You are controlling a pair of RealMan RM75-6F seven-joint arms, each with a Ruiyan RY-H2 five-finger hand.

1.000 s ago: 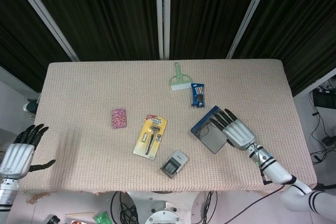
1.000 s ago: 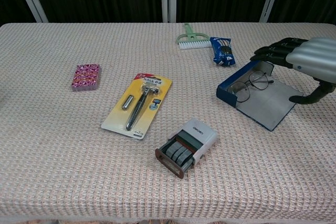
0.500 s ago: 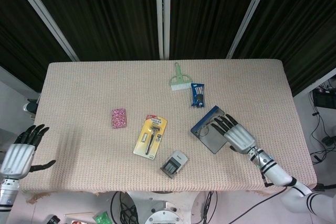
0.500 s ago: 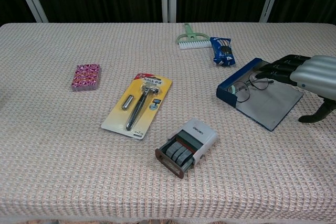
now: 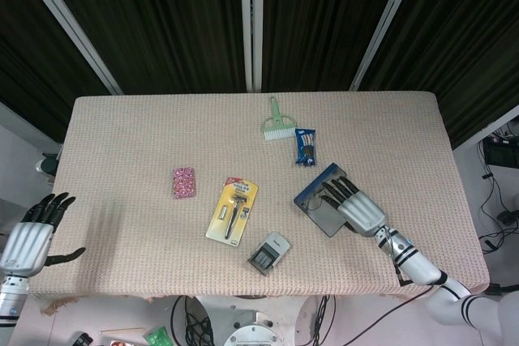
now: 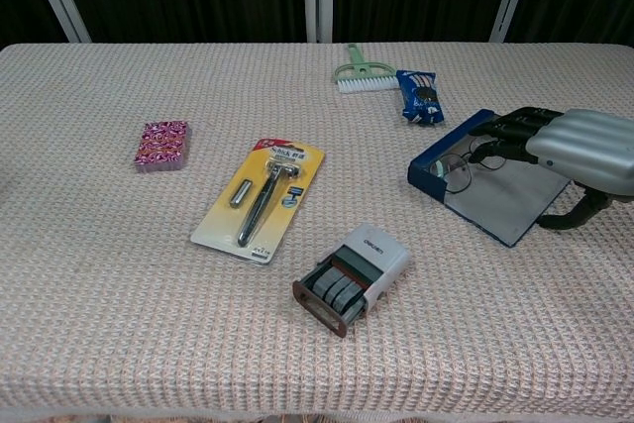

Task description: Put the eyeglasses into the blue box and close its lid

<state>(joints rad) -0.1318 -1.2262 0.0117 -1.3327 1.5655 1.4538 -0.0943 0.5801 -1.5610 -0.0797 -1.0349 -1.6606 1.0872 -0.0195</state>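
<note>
The blue box [image 6: 428, 167] [image 5: 309, 191] lies open at the table's right, its grey lid [image 6: 507, 207] flat on the cloth toward me. The eyeglasses [image 6: 458, 166] rest inside the box, one lens showing, the rest hidden under fingertips. My right hand [image 6: 582, 143] [image 5: 354, 207] hovers low over the lid, fingers stretched out over the glasses and thumb [image 6: 567, 219] hanging by the lid's right edge; it holds nothing. My left hand [image 5: 29, 236] hangs off the table's left edge with fingers spread and nothing in it; only the head view shows it.
A carded razor [image 6: 261, 199] lies mid-table, a date stamp [image 6: 353, 277] in front of it, a pink packet [image 6: 162, 146] to the left. A green brush [image 6: 361, 69] and a blue snack packet [image 6: 419, 96] lie behind the box.
My right hand has dropped lower and slid left across the lid, so its fingertips now cover the glasses in the box. The left hand has not moved.
</note>
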